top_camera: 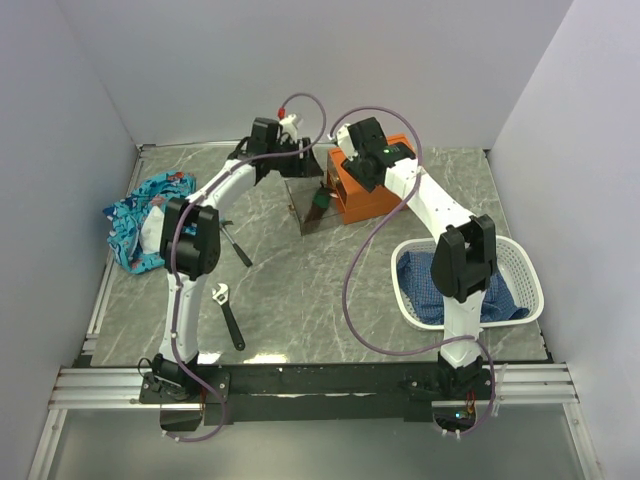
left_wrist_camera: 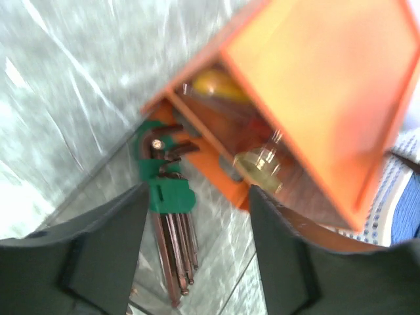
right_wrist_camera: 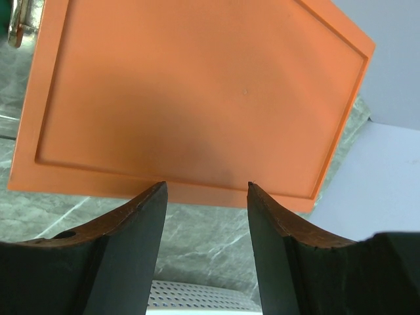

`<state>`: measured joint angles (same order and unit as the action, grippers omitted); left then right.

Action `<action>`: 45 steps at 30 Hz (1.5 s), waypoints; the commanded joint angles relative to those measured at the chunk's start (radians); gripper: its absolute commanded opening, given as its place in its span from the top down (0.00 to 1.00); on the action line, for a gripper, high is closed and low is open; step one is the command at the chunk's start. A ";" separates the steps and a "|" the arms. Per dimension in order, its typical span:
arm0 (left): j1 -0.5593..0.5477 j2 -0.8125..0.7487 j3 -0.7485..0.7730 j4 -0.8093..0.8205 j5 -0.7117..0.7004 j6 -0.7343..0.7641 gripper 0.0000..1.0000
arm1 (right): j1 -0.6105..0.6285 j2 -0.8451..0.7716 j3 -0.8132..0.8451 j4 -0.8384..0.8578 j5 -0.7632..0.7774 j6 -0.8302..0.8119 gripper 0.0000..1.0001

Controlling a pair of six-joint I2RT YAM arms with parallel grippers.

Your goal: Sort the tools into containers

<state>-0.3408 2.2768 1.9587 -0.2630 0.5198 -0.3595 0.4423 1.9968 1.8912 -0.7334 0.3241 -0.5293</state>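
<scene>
Left gripper (left_wrist_camera: 197, 193) gaping, empty, above hex keys (left_wrist_camera: 174, 226); right gripper (right_wrist_camera: 206, 187) same, over orange box (right_wrist_camera: 197, 92)

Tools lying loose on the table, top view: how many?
2: the wrench near the left arm's base, and a black-handled tool farther back beside that arm's elbow. More may be hidden under the arms or the cloth.

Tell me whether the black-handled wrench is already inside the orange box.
No, the wrench lies on the table toward its near edge, well apart from the orange box.
</scene>
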 commanded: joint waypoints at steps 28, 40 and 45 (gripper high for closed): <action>0.217 -0.396 -0.742 0.490 0.181 -0.276 0.99 | -0.034 0.079 0.095 -0.017 -0.031 0.012 1.00; 0.275 -0.511 -0.862 0.214 0.122 -0.168 0.99 | -0.033 0.108 0.109 -0.023 -0.033 0.012 1.00; 0.313 -0.630 -0.952 0.076 -0.049 -0.194 0.97 | -0.034 0.103 0.095 -0.024 -0.039 0.012 1.00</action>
<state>-0.0544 1.7760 1.0649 -0.0704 0.6128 -0.5606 0.4160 2.0983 1.9873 -0.7570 0.2909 -0.5220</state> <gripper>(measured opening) 0.021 0.007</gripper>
